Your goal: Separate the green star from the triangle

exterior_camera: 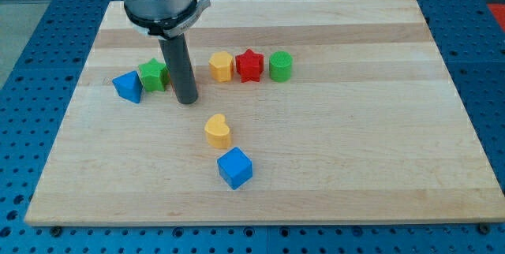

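The green star [152, 74] sits at the view's left, touching or nearly touching the blue triangle [128, 87], which lies just to its lower left. My tip [187, 100] stands on the board just to the right of the green star, slightly lower in the view, with a small gap between them. The rod rises straight up from the tip to the arm's grey body at the view's top.
A yellow hexagon-like block [221, 66], a red star [249, 65] and a green cylinder [280, 65] form a row right of the rod. A yellow heart [218, 130] and a blue cube [234, 167] lie below. The wooden board [379, 128] lies on a blue perforated table.
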